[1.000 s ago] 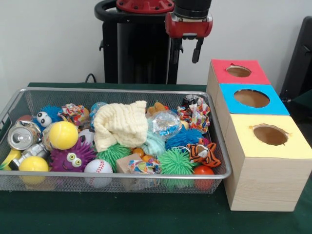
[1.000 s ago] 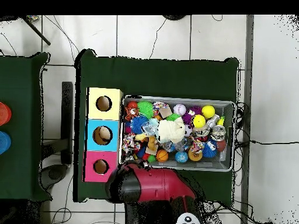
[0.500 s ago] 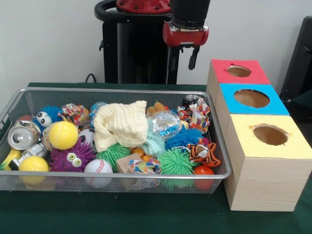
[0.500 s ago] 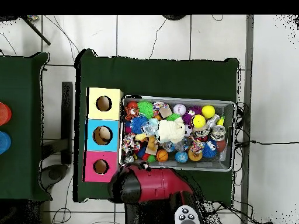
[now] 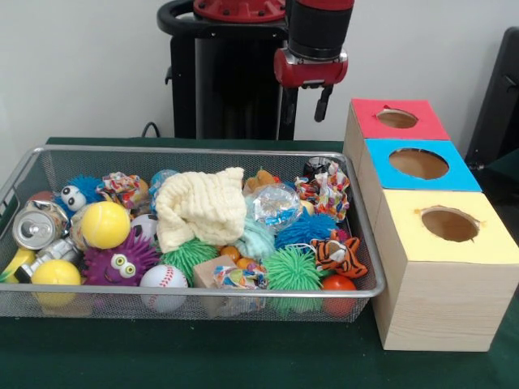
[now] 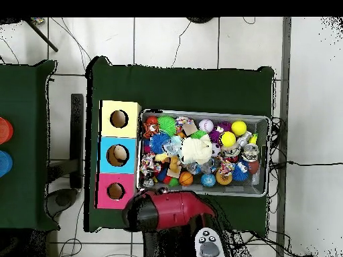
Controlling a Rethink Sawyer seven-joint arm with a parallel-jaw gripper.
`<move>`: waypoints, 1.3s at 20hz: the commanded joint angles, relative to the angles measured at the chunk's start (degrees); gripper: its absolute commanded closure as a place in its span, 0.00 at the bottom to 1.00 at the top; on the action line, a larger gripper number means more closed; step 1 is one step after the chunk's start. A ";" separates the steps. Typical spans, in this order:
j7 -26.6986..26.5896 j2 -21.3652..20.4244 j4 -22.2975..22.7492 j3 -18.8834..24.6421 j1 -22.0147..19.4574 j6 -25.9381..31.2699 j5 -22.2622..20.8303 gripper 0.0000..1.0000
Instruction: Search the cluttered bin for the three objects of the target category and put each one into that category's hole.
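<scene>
Nothing sat between my jaws: from the front, my gripper (image 5: 306, 99) hung apart and empty above the far rim of the wire-mesh bin (image 5: 243, 289), so I judged the search barely begun. The next move called for descending among fuzzy rubber balls, a cream cloth (image 5: 199, 207) and a can.

Overhead, three holed boxes (image 6: 118, 154) stood just beside the bin.
</scene>
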 commanded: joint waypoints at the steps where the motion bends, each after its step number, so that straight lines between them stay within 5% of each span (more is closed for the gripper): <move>1: 0.50 4.91 -8.99 5.19 1.47 2.82 -3.02 0.00; 17: 13.33 10.42 -12.46 0.14 4.91 -3.82 5.84 0.00; 26: 12.96 11.96 -14.01 0.05 3.22 -4.98 9.47 0.00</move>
